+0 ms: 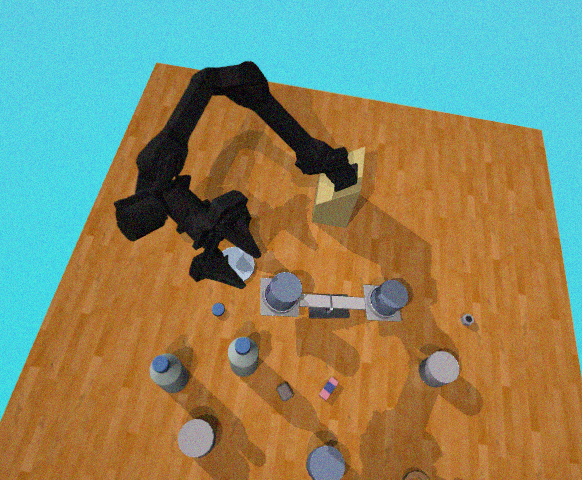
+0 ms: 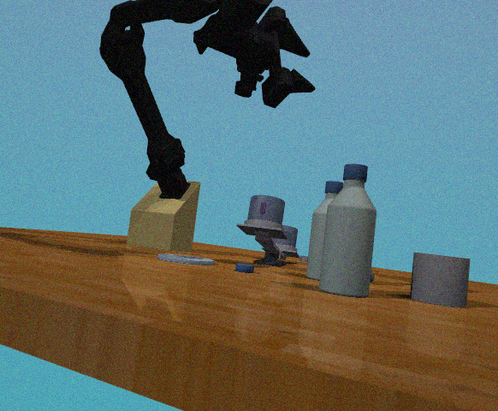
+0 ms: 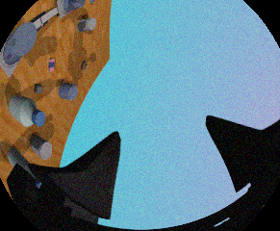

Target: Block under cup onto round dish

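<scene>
The balance [image 1: 354, 302] [image 2: 264, 241] [image 3: 45, 17], a pale grey beam on a dark foot, stands in the middle part of the counter [image 1: 477, 206] [image 2: 196, 300] [image 3: 58, 111]. Seen from above, its long axis runs between the left and right edges, roughly parallel to the back edge. It tilts: the left end is up, the right end down. On its square end plates stand two blue-grey cups, the left cup [image 1: 284, 290] [image 2: 265, 211] [image 3: 20, 42] and the right cup [image 1: 390, 296] [image 2: 290, 236] [image 3: 74, 4]. The block is out of sight; which cup covers it cannot be told by sight.

The black claw [image 1: 251, 271] [image 2: 311, 72] [image 3: 165, 129] is spread wide with nothing in its grasp, raised high above the counter, its tips directed past the balance. From above it partly covers the round pale blue dish [image 1: 246, 262] [image 2: 185, 259], which lies flat toward the left edge, near the left cup.

The tan wedge pedestal [image 1: 335, 214] [image 2: 151, 228] stands toward the back edge. A small blue disc [image 1: 218, 309] [image 2: 244, 268] lies near the left end plate. On the front side, two grey-green bottles with blue caps stand upright, one [image 1: 243, 359] [image 2: 317, 239] nearer the balance, the other [image 1: 171, 376] [image 2: 348, 247] nearer the left edge. A pink-and-blue bar [image 1: 328, 388] [image 3: 52, 64] lies slantwise beyond.
</scene>
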Available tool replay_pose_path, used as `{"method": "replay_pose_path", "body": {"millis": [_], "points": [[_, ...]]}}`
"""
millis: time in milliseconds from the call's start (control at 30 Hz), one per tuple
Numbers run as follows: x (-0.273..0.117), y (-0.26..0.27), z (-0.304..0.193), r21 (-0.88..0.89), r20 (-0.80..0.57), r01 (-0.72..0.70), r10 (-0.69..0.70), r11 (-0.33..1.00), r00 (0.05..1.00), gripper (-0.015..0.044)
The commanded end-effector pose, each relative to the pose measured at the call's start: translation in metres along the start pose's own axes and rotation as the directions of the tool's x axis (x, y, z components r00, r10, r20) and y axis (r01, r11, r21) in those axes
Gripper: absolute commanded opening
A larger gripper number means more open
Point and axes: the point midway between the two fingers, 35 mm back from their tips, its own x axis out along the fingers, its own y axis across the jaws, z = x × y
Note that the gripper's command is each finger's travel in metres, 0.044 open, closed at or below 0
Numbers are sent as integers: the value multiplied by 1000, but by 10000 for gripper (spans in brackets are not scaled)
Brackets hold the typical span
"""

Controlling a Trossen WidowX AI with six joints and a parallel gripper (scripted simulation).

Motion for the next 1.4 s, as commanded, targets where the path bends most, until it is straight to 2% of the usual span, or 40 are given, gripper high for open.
{"method": "replay_pose_path", "body": {"millis": [0, 33, 367, 700, 1000, 1367], "points": [[0, 0, 0, -4, 2, -1, 1, 1000, 1000, 426], [2, -1, 2, -15, 7, -4, 4, 1000, 1000, 440], [27, -8, 33, -242, 111, -41, 70, 969, 991, 440], [47, -14, 67, -474, 207, -30, 144, 880, 968, 440], [61, -19, 97, -659, 281, 24, 217, 752, 935, 440], [72, -23, 135, -834, 352, 141, 317, 533, 881, 440]]}}
